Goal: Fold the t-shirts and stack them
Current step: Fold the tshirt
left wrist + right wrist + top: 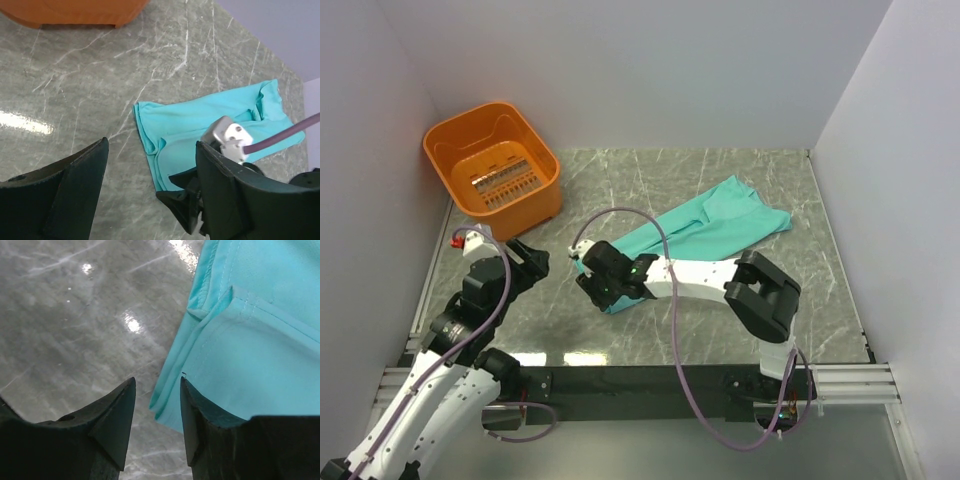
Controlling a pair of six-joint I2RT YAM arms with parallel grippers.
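Note:
One teal-green t-shirt lies partly folded and rumpled on the marble table, right of centre. My right gripper reaches across to the shirt's near-left corner. In the right wrist view its jaws stand apart, low over the table, with the layered corner edge of the t-shirt between and beside the right finger. My left gripper hovers to the left, off the cloth, open and holding nothing. In the left wrist view its open jaws frame the t-shirt and the right gripper's fingers.
An orange plastic basket stands at the back left corner of the table, its base at the top of the left wrist view. White walls close in the table on three sides. A purple cable loops over the right arm.

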